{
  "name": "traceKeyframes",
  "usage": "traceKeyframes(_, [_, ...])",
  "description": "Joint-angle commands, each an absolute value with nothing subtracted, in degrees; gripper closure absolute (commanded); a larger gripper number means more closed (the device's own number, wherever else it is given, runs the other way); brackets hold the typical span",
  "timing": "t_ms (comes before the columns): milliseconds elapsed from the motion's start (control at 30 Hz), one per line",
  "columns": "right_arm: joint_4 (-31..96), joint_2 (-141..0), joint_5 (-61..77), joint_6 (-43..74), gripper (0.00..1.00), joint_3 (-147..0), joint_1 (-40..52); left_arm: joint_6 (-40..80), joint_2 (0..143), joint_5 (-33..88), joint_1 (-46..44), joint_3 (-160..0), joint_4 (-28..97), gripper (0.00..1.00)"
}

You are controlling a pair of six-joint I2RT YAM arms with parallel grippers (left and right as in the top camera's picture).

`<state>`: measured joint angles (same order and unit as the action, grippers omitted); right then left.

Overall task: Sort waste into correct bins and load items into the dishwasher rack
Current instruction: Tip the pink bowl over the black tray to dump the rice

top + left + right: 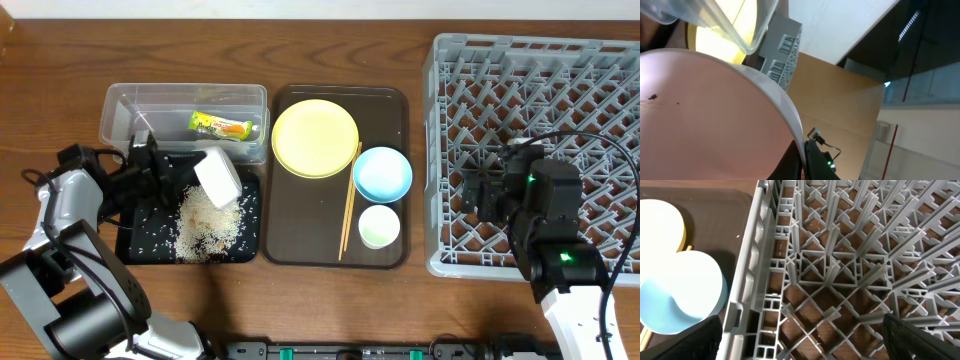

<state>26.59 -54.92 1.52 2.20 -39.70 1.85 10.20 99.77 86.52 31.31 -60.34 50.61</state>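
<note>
Step in hand, as judged: tipping rice (pixel 208 225) into black tray (pixel 135 250), lower left. Left pincer (pixel 187 172) gripped the tilted white bowl (pixel 218 180) above the grains. Right pincer (pixel 801 325) gaped wide and empty over rack (pixel 432 150), right. Next move likely called for carrying the bowl across to the rack.

Bright and even from overhead, with only short, soft shadows on the worktop (pixel 330 300). Washed out almost to white on the yellow plate (pixel 657 222) and blue bowl (pixel 680 292). Blurred and pink-tinted up close on the white bowl (pixel 705 115). Sharp across the rack (pixel 840 265).
</note>
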Motion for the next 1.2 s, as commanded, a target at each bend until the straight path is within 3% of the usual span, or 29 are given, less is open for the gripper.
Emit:
traceKeyframes(0, [26.6,-55.2,1.6,2.8,0.01,-40.9,2.4,8.6,99.9,87.3,31.6,-60.0,50.6,0.94])
traceKeyframes(600, [26.6,-55.4,1.5,2.8,0.01,-40.9,2.4,8.8,99.9,87.4,31.6,-60.0,50.3,0.94])
traceKeyframes(800, [26.4,-55.4,1.5,2.8,0.01,-40.9,2.4,11.4,99.9,79.5,31.6,-60.0,50.3,0.94])
traceKeyframes(933, [26.5,-55.4,1.5,2.8,0.01,-40.9,2.4,8.2,99.9,89.3,31.6,-60.0,49.1,0.94])
traceKeyframes(1167, [26.4,-55.4,1.5,2.7,0.01,-40.9,2.4,7.5,99.9,86.1,31.0,-60.0,48.5,0.94])
